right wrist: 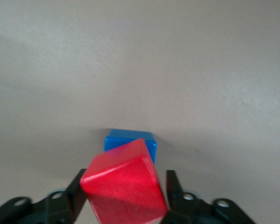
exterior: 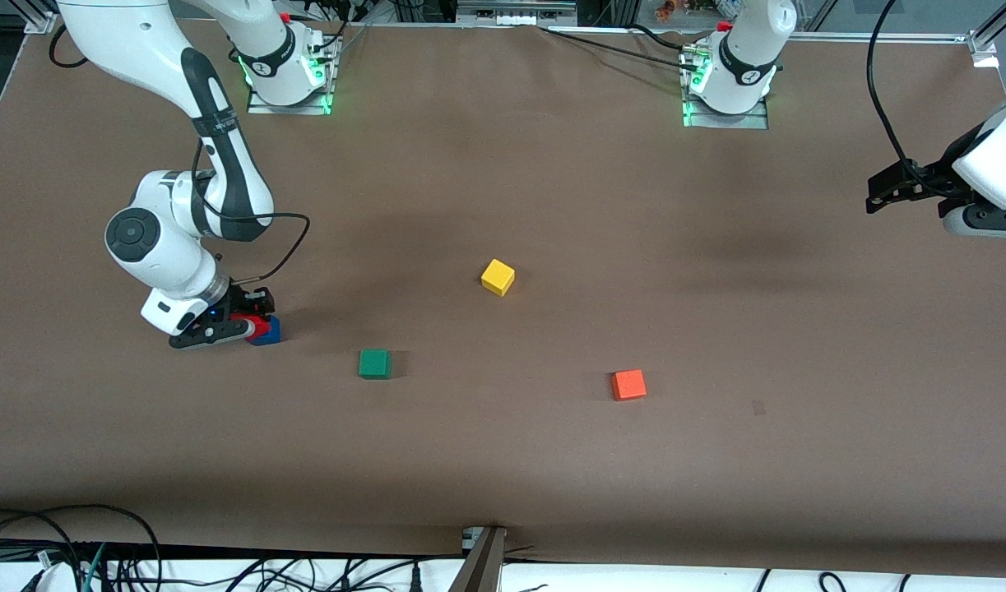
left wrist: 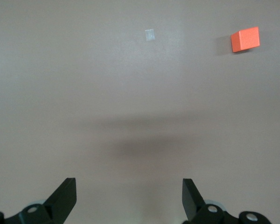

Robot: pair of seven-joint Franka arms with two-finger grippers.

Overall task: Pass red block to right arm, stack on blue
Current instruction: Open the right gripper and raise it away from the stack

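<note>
The right gripper (exterior: 252, 322) is seen low at the right arm's end of the bench (exterior: 552, 460). The red block (right wrist: 125, 186) sits tilted between its jaws, over the blue cube (right wrist: 130, 140); whether the jaws pinch it or stand just clear cannot be told, and the red block's lower part is cut off in the right wrist view. A green cube (exterior: 374, 363), a yellow cube (exterior: 498, 277) and an orange cube (exterior: 628, 384) lie apart. The left gripper (left wrist: 130, 198) waits with jaws spread, nothing between them.
</note>
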